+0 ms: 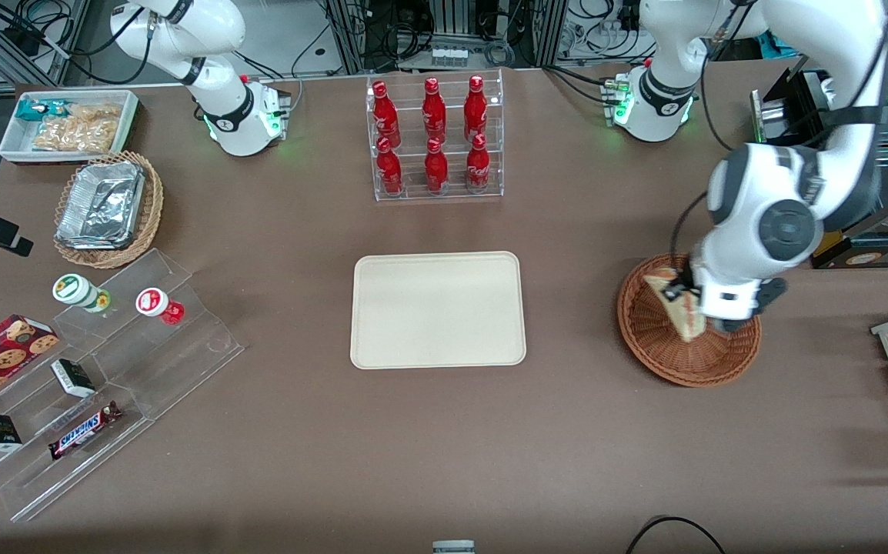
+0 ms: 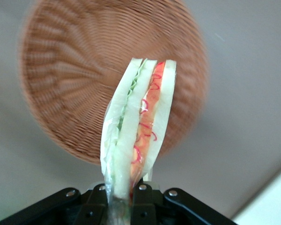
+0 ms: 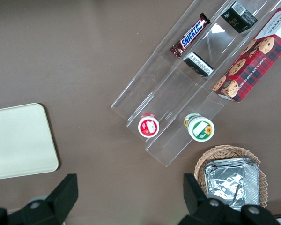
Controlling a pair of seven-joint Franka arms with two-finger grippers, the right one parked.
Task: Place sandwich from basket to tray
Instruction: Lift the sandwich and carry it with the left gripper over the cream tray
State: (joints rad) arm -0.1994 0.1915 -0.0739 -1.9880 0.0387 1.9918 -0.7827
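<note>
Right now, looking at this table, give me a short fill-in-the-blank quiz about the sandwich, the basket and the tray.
1. The left arm's pincer is shut on the clear-wrapped triangular ____.
2. The sandwich hangs above the round reddish-brown woven wicker ____.
3. The flat cream-beige rectangular tray holds ____.
4. The clear rack holds ____ red bottles.

Missing words: sandwich; basket; nothing; six

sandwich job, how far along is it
Done: the pick. The end effector is shut on the sandwich and holds it above the basket, which looks empty. In hand: the carry. Left: cross to the tray, which lies bare toward the parked arm's end, and set it down.
</note>
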